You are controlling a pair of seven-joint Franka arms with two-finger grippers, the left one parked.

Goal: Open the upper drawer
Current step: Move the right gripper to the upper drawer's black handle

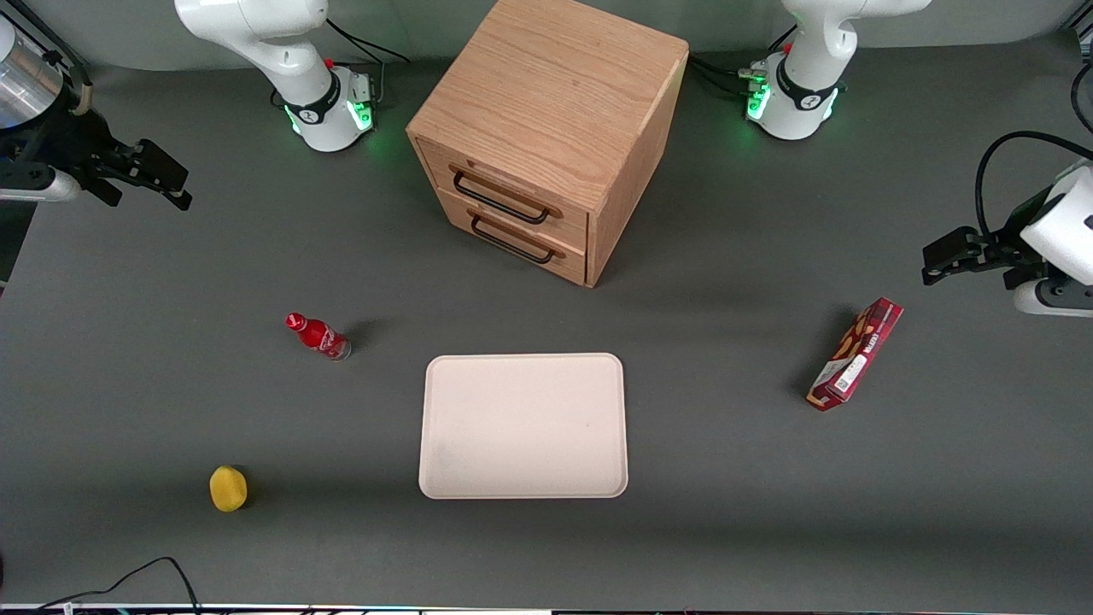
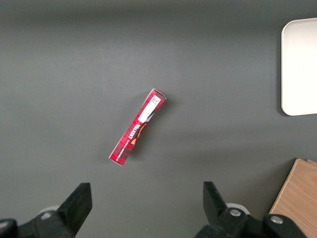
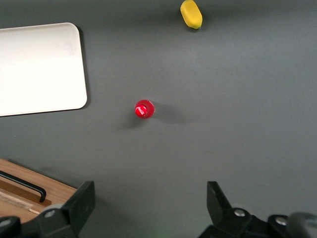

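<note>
Upper light-oak drawer with thin black bar handle (image 1: 504,195) sits shut in the boxy oak cabinet (image 1: 555,94). Black two-finger pincer (image 1: 158,181) hangs spread wide, empty, above the grey surface (image 1: 726,478), well apart from the cabinet, toward the working arm's end.

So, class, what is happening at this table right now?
Nothing is being handled yet. The gripper hangs open above the table at the working arm's end, well apart from the oak cabinet. The upper drawer is shut, like its twin below it. A red bottle, a yellow object and a tray lie nearer the front camera.
</note>
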